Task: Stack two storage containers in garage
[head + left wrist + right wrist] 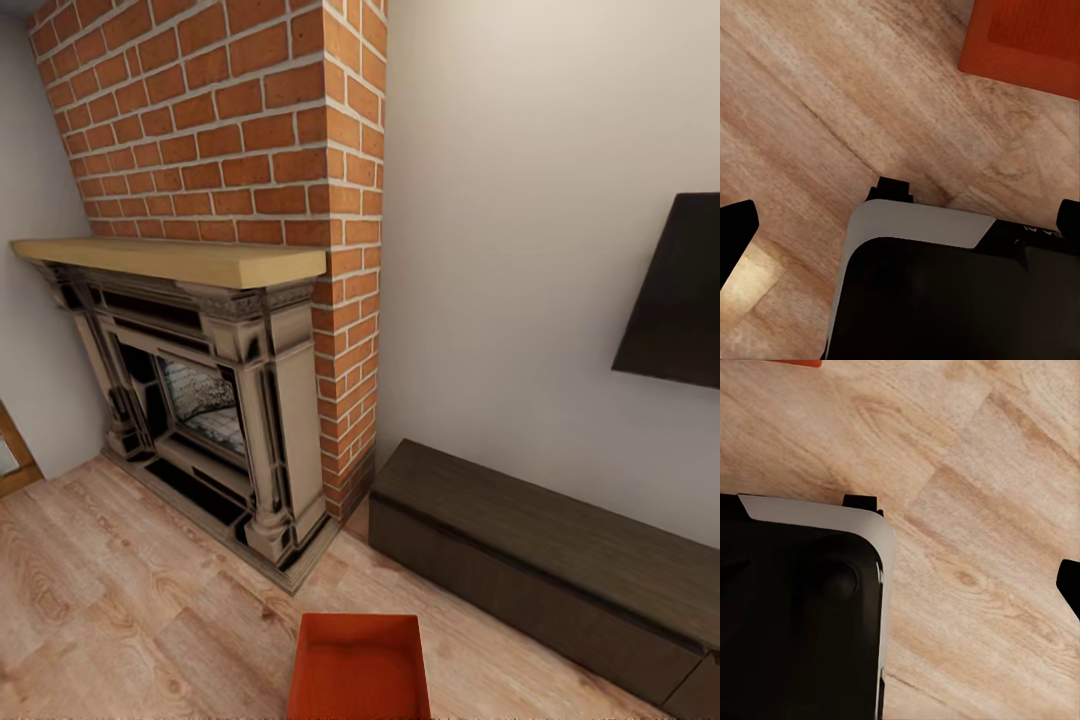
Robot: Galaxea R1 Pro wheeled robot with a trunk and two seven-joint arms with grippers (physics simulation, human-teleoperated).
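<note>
An orange tray (360,668) lies on the wood floor (130,610) just before me, near the brick fireplace (215,400) and the dark bench (560,570). My left claw (900,225) is spread wide and empty; about my right claw I cannot tell.

My head cam looks forward and down from standing height at the brick fireplace (210,300), dark bench (550,560) and wall screen (675,295). Both wrist cams hang close over the wood-plank floor (120,610), facing down past the robot base (945,292). Shared w/ head: floor and the orange-red container (360,668) (left wrist catches a corner (1027,41)).
</note>
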